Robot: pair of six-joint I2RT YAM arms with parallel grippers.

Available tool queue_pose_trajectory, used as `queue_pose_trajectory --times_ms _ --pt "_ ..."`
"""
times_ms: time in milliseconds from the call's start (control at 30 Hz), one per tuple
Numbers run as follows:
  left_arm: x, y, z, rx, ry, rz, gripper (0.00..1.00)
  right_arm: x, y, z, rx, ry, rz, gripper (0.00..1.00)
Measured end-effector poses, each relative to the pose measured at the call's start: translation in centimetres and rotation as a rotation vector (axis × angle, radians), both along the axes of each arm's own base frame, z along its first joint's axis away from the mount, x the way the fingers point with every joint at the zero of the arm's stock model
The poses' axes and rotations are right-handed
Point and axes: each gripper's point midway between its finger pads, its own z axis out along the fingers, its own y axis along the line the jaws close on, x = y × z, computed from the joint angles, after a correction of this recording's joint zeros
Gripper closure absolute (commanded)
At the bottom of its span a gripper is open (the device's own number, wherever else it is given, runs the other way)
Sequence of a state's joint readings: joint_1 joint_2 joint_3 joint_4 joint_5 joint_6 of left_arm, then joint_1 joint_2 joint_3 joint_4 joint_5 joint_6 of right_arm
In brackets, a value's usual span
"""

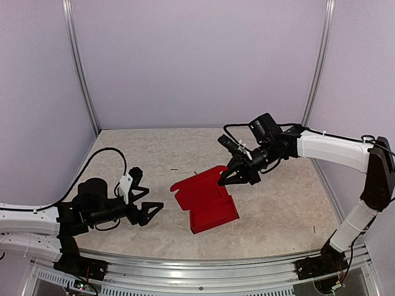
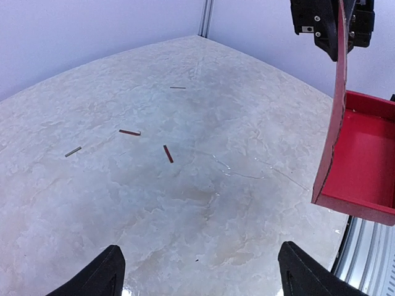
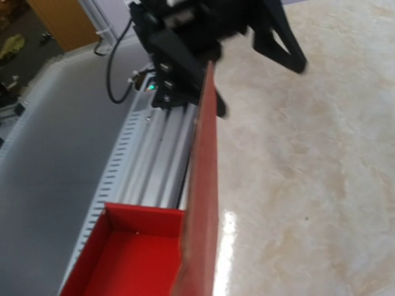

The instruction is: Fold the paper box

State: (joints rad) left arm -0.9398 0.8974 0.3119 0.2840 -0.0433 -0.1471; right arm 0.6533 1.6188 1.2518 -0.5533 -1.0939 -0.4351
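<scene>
2 pincers low over marbled tabletop [image 1: 278,203]. Right pincer [image 1: 223,179]: pressed together, pinching raised lid flap [image 1: 197,183] of bright red paper box [image 1: 213,213], with flap seen edge-on straight ahead of its wrist camera. Open tray of box hanging above tabletop just below and beside those tips, side walls folded up. Left pincer [image 1: 153,198]: spread wide, gripping nothing, box near its right fingertip but apart. 4 thin slivers [image 2: 167,153] scattered on tabletop ahead of left pincer.
</scene>
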Motion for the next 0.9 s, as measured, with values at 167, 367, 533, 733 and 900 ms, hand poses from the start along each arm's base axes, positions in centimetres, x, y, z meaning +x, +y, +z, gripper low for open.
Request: queue_pose_trajectory --times_ms 167,367,533,733,900 --pt "0.7 -1.6 -0.4 -0.030 -0.009 -0.030 0.23 -0.4 0.0 0.4 0.014 0.027 0.013 1.00" --pt "0.4 -3.9 0.4 -0.073 -0.035 -0.129 0.26 -0.4 0.0 0.5 0.014 0.044 0.011 1.00" --pt "0.3 -5.9 1.9 -0.108 -0.070 -0.205 0.31 -0.5 0.0 0.7 0.017 0.048 0.009 1.00" --pt "-0.3 -7.4 2.1 -0.123 -0.067 -0.289 0.32 -0.7 -0.1 1.1 0.026 0.047 0.003 1.00" --pt "-0.8 -8.1 2.4 -0.136 -0.068 -0.342 0.30 -0.6 -0.4 1.2 0.028 0.046 -0.016 1.00"
